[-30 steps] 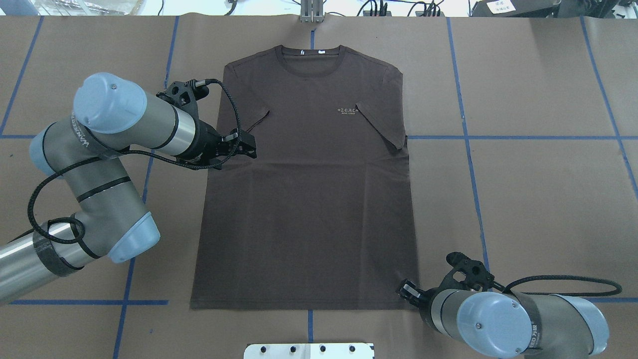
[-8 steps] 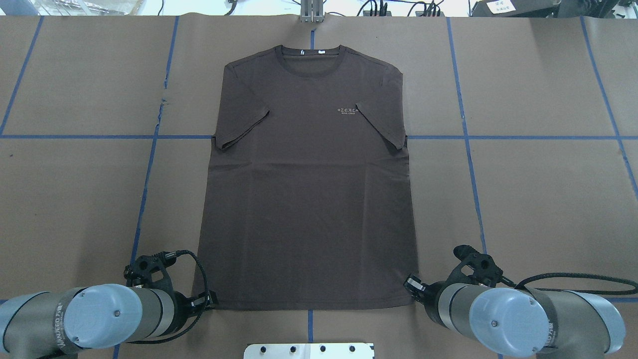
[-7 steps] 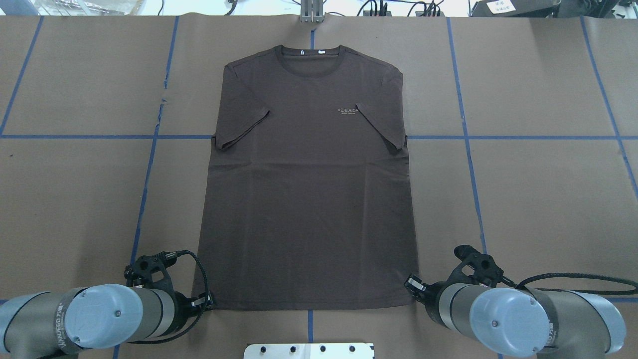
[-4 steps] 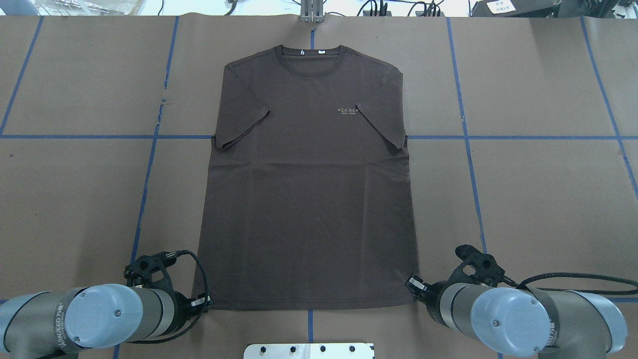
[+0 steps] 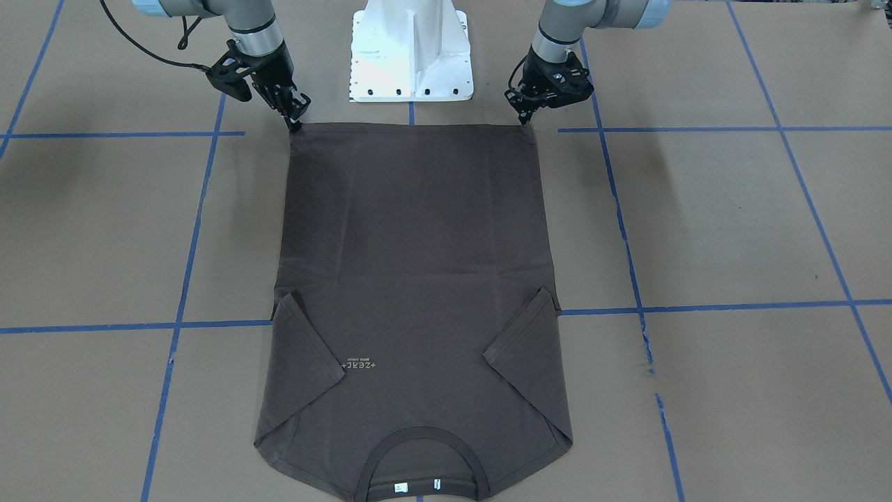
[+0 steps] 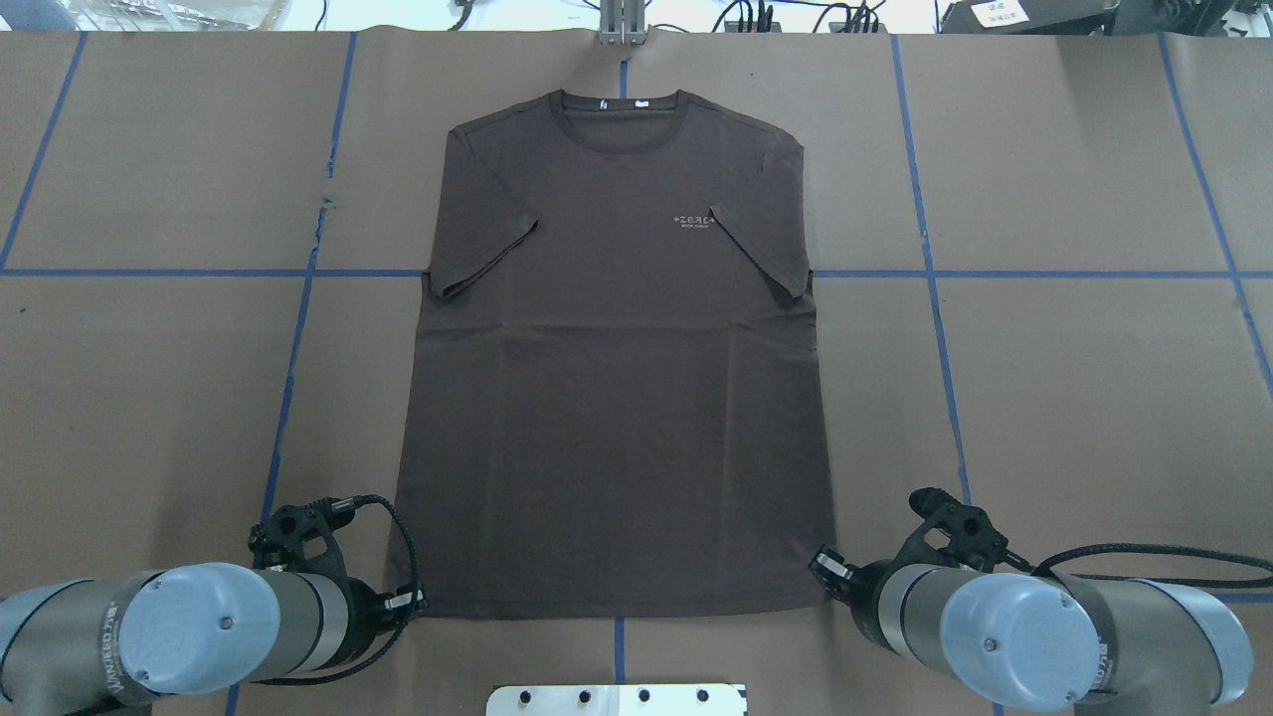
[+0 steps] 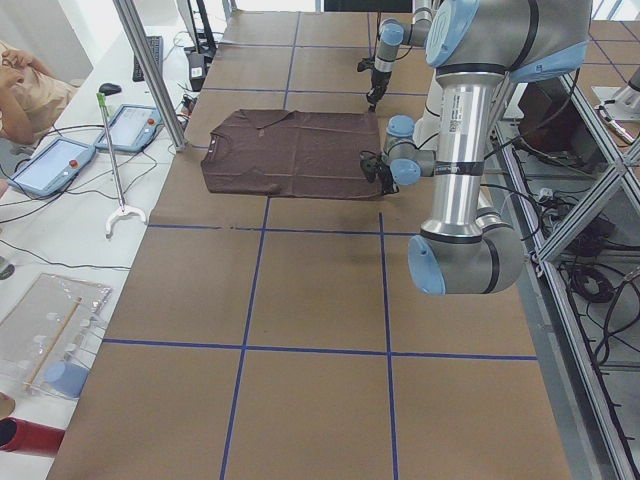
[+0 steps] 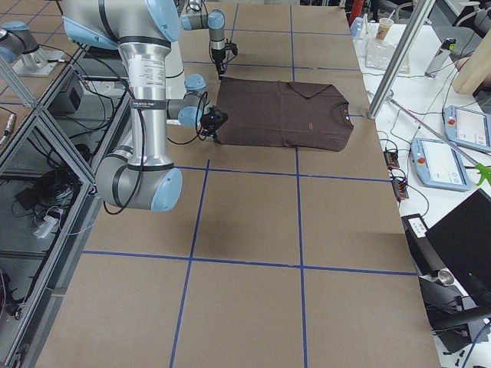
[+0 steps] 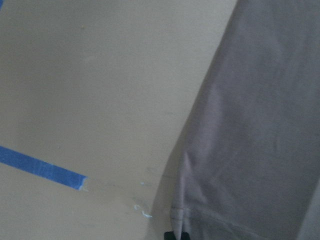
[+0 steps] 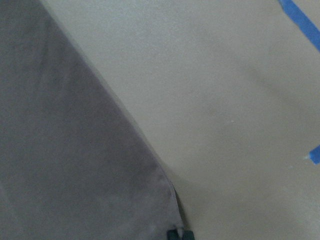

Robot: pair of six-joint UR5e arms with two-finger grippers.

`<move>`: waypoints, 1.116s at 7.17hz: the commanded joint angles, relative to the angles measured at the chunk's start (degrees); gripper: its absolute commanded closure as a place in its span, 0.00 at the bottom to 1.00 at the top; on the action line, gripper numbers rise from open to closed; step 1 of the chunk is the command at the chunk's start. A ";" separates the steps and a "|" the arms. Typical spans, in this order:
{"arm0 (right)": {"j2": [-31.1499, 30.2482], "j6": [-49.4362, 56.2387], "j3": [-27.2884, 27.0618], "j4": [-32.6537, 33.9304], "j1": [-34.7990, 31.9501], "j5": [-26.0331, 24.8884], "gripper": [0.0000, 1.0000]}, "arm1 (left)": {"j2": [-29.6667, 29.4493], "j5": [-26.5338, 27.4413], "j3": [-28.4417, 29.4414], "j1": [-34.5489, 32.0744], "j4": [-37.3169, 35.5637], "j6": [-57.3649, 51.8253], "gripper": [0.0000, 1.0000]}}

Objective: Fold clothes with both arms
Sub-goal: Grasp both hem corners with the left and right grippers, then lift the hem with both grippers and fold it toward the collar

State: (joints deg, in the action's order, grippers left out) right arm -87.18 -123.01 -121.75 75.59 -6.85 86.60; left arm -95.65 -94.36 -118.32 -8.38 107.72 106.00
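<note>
On the brown paper-covered table (image 6: 149,398), gridded with blue tape (image 6: 298,328), the dark brown T-shirt (image 6: 617,398) lies flat, collar away from the robot, while the left gripper (image 5: 524,120) and right gripper (image 5: 295,123), both drawn narrow, each pinch one corner of its near hem.

The left end effector (image 6: 415,600) has moved from the T-shirt (image 6: 617,398) sleeve to its near hem corner.
</note>
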 commanded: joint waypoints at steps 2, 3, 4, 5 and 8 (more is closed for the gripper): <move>-2.71 -0.03 -4.26 0.00 0.96 0.06 1.00 | 0.38 0.05 -5.57 0.20 -2.93 0.78 1.00; -4.90 -0.03 -6.98 0.00 2.79 0.06 1.00 | 0.29 -0.04 -10.04 1.16 -8.61 1.22 1.00; -6.49 -0.21 -9.53 0.00 4.38 0.06 1.00 | 0.29 -0.04 -13.39 3.26 -11.54 5.92 1.00; -9.55 -0.21 -12.69 0.00 5.44 0.14 1.00 | 0.29 -0.04 -15.17 5.37 -12.70 7.80 1.00; -8.90 0.05 -15.71 0.00 -2.41 -0.03 1.00 | -2.42 -0.39 -17.31 1.29 -15.17 5.38 1.00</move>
State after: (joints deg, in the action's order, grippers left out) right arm -97.44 -123.16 -136.91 75.59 -4.39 86.57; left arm -96.42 -94.74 -135.97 -4.70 93.43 113.10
